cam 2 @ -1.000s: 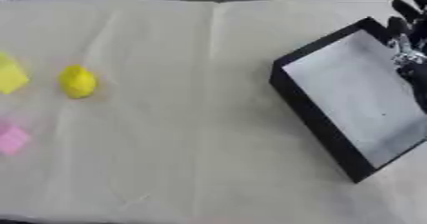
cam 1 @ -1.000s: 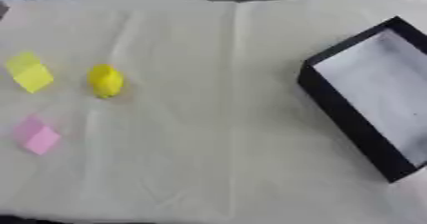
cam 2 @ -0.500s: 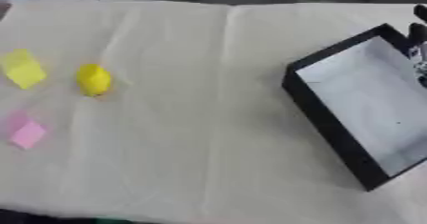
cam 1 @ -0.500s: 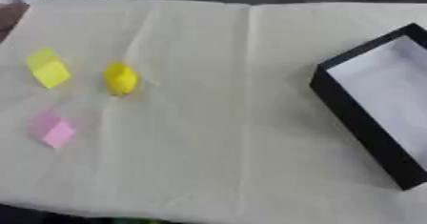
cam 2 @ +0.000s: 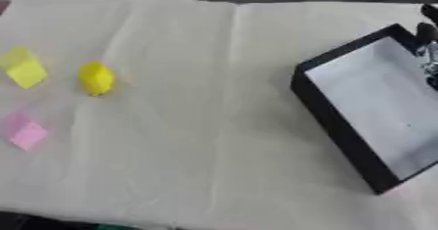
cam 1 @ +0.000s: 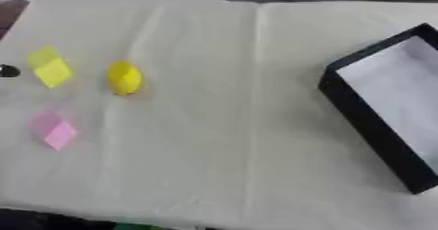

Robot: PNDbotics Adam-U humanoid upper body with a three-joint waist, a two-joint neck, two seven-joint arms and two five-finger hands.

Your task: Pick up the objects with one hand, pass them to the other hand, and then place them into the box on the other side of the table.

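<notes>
Right hand (cam 2: 427, 43) only shows as dark fingers at the right-eye view's right edge, over the far rim of the black box (cam 2: 329, 119). Can't tell how far they're open, and I see nothing in them. A small dark blob (cam 1: 9, 71) sits at the left edge of the left-eye view, probably the left hand, state unreadable.

All three objects are well away from the right fingers, across the cloth (cam 1: 231, 126): yellow block (cam 1: 50, 68), rounded yellow piece (cam 1: 124, 77) just beside it, pink block (cam 1: 53, 130) nearer you.

My read: nothing picked yet. Start on the left (yellow block is nearest that blob), hand over mid-table, then release above the white floor, not the rim.
</notes>
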